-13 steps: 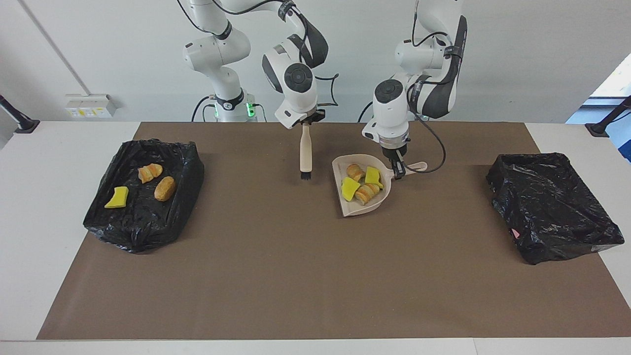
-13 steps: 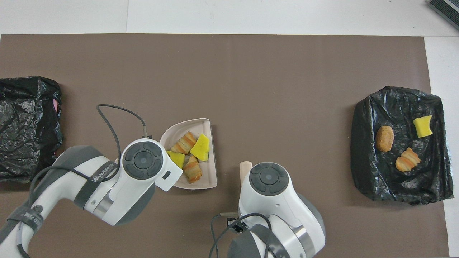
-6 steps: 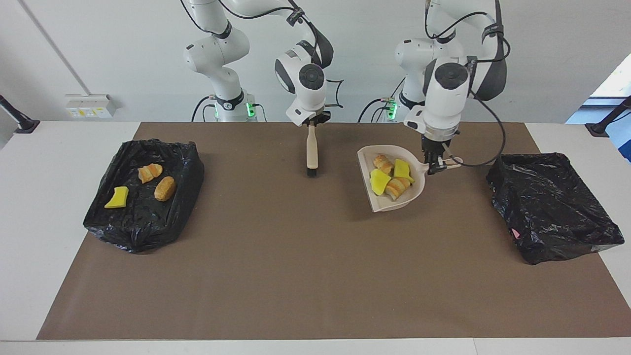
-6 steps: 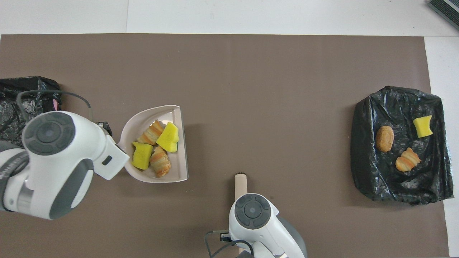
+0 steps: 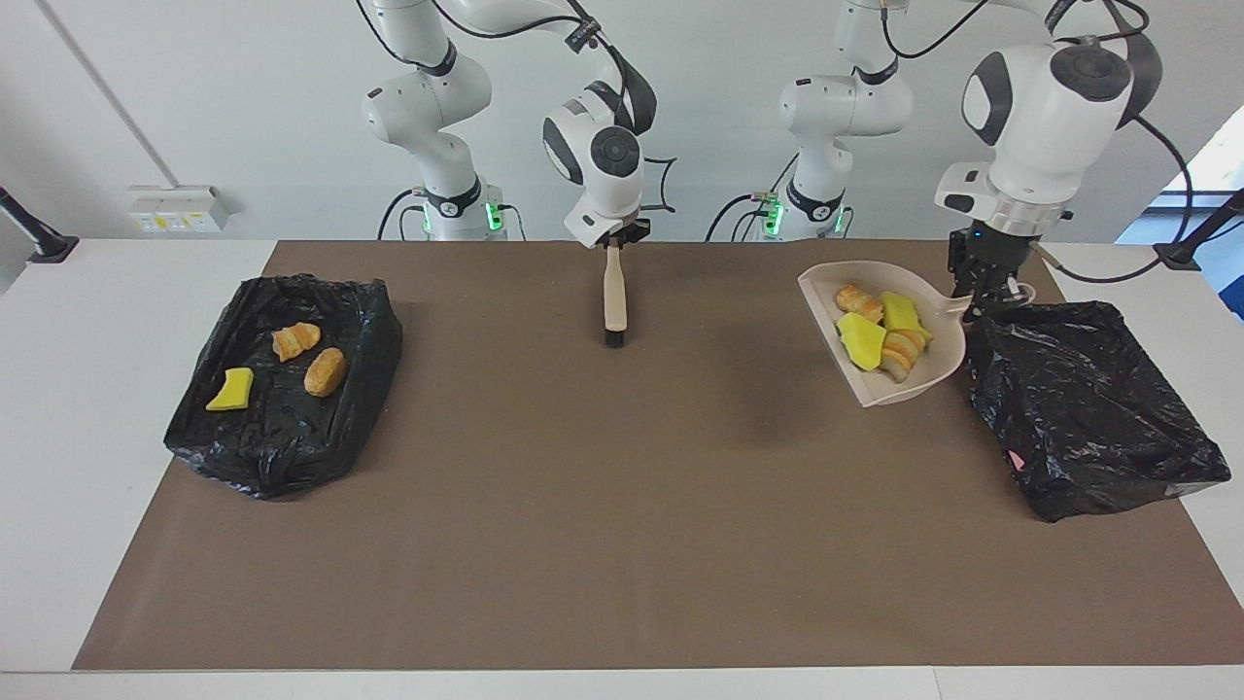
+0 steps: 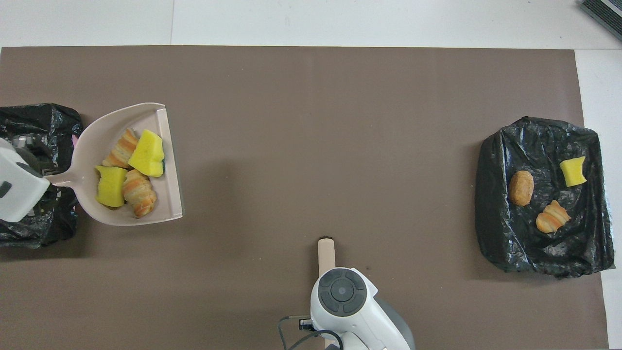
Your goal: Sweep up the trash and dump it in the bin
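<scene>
My right tool (image 5: 614,238) waits, clamped on the level brush (image 5: 613,297), bristles down over mid-surface. My left tool (image 5: 986,287) grips the dustpan (image 5: 909,384) by its handle. Four pieces of trash (image 5: 880,335) lie in the raised pan. Its long axis runs along the surface. The handle is over the edge of the bin (image 5: 1088,408) at my left arm's end, and the open lip points away from it. I judge the pan must swing over and tip. Overhead, my left tool's fingers are hidden and the bin is cut off.
</scene>
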